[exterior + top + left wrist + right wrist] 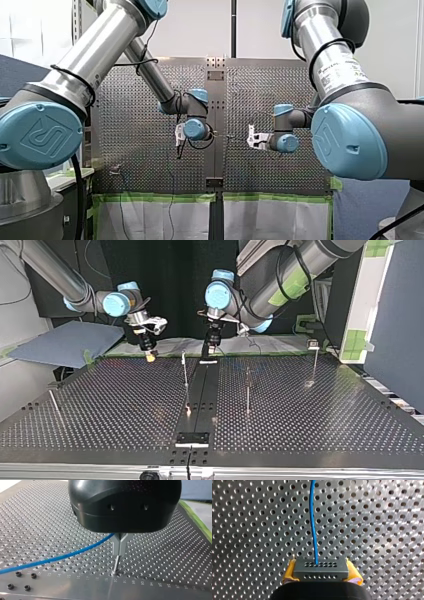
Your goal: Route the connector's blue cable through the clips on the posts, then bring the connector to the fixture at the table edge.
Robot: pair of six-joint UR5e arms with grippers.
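my right gripper [321,573] clamps a grey connector [321,569] between yellow pads [289,573]. a blue cable [313,522] leaves the connector's upper row of holes and runs ahead over the perforated table [257,530].

Blue cable [312,517], grey connector [320,570], yellow fingers [289,573], silver perforated table [249,530].

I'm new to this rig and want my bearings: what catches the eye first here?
The thin blue cable stands out against the perforated metal table. In the right wrist view it leaves a grey rectangular connector clamped between my right gripper's yellow pads; in the left wrist view it runs to my black left gripper's closed metal fingers.
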